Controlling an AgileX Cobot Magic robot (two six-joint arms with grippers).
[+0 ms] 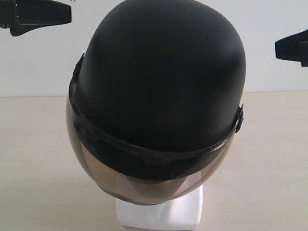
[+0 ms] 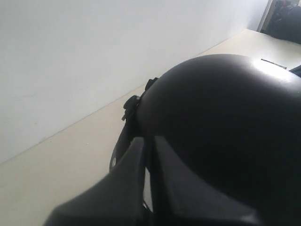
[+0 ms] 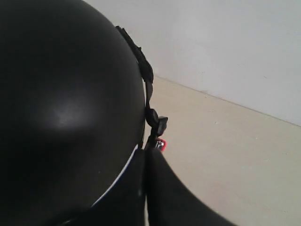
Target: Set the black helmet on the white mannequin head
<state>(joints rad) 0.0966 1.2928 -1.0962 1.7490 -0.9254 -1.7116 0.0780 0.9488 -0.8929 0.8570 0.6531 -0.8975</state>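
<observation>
Seeing the black helmet (image 1: 161,77) seated on the white mannequin head (image 1: 161,214), visor (image 1: 144,180) low over the face. Holding left tool (image 2: 146,146) and right tool (image 3: 144,155) pressed together, empty, high either side of the head. Checking level; no bumping.

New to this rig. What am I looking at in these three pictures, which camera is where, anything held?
A robot with two arms, each ending in a pincer. The wide picture is from a camera off the arms: the left pincer and right pincer show at the upper edges, touching nothing. The other two are from wrist cameras, each looking past its own shut pincer at the black helmet. On the pale table stands the white mannequin head, only its neck base showing, with that helmet over it and the brown visor down. Nothing is held.
</observation>
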